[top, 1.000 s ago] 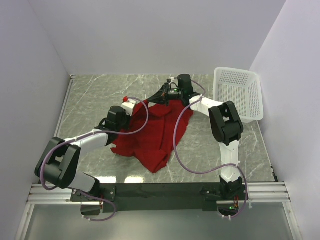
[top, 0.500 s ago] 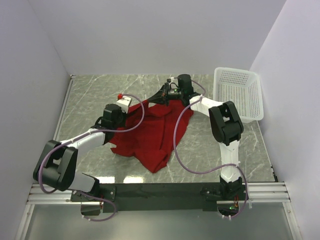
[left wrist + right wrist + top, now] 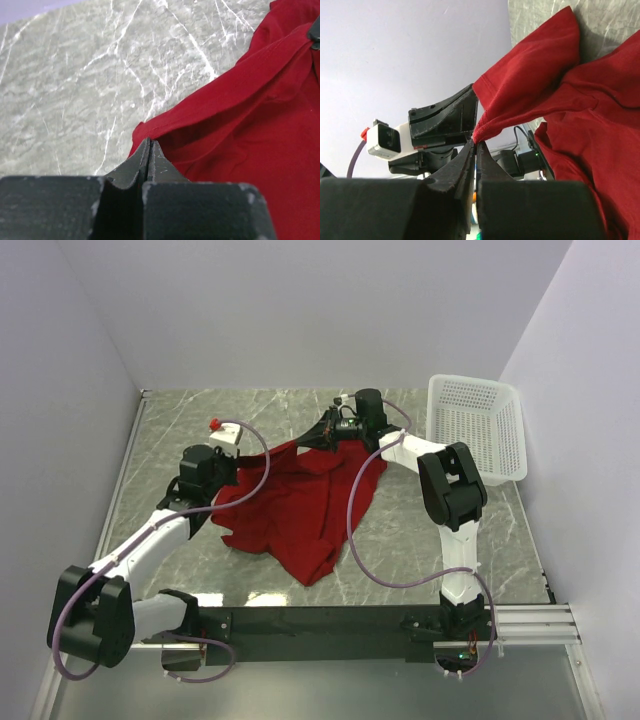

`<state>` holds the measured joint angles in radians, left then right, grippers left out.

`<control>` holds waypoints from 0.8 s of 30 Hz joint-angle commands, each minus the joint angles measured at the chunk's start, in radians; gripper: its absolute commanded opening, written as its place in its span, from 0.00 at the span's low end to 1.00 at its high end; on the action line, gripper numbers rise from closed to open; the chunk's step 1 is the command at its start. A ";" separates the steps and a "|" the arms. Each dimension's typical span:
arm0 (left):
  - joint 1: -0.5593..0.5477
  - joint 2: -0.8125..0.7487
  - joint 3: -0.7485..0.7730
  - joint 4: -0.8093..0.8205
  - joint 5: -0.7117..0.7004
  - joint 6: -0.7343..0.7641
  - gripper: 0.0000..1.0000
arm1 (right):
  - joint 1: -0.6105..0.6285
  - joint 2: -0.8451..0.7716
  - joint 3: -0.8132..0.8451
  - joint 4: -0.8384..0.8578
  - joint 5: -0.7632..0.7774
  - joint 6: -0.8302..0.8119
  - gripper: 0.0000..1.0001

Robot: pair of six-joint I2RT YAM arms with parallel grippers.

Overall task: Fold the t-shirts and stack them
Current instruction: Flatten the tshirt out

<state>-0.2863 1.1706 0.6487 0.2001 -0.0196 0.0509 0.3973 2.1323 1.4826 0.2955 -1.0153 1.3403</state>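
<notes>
One deep red t-shirt (image 3: 300, 505) lies rumpled on the marble table, stretched between both grippers. My left gripper (image 3: 214, 496) is shut on its left edge; in the left wrist view the jaws (image 3: 149, 143) meet with the red cloth (image 3: 240, 125) at their tip. My right gripper (image 3: 302, 443) is shut on the shirt's far edge and holds it a little off the table. Seen from the right wrist, the tips (image 3: 476, 142) pinch a fold of the cloth (image 3: 530, 85).
A white mesh basket (image 3: 480, 430) stands at the back right, upright on the table. Grey walls close in the table on the left, back and right. Purple cables loop off both arms over the shirt.
My left gripper has shut on the shirt's left edge and drawn it leftward and back, stretching the cloth. The right gripper has stayed where it was.
</notes>
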 commanded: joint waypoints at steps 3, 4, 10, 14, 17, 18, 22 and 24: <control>0.044 -0.051 0.012 -0.050 0.032 -0.045 0.01 | -0.003 -0.058 0.018 -0.018 -0.008 -0.053 0.15; 0.052 -0.051 0.022 -0.059 0.032 -0.083 0.01 | -0.002 -0.058 0.019 -0.022 -0.009 -0.061 0.18; 0.125 -0.060 0.095 -0.120 0.023 -0.178 0.01 | -0.012 -0.086 0.088 -0.162 -0.055 -0.355 0.42; 0.147 -0.057 0.156 -0.143 0.023 -0.209 0.01 | -0.046 -0.110 0.142 -0.385 -0.124 -0.730 0.48; 0.157 -0.049 0.204 -0.169 -0.005 -0.227 0.01 | -0.087 -0.111 0.256 -0.706 -0.041 -1.062 0.53; 0.159 -0.048 0.216 -0.179 -0.009 -0.232 0.00 | -0.097 -0.088 0.356 -0.790 0.081 -1.143 0.54; 0.196 -0.054 0.264 -0.197 -0.033 -0.278 0.01 | -0.113 -0.008 0.551 -1.019 0.443 -1.436 0.54; 0.210 -0.060 0.290 -0.232 -0.036 -0.307 0.01 | -0.118 0.031 0.619 -1.078 0.547 -1.492 0.54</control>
<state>-0.0990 1.1400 0.8780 0.0044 -0.0322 -0.1921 0.2863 2.1239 2.0064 -0.5594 -0.7399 0.1432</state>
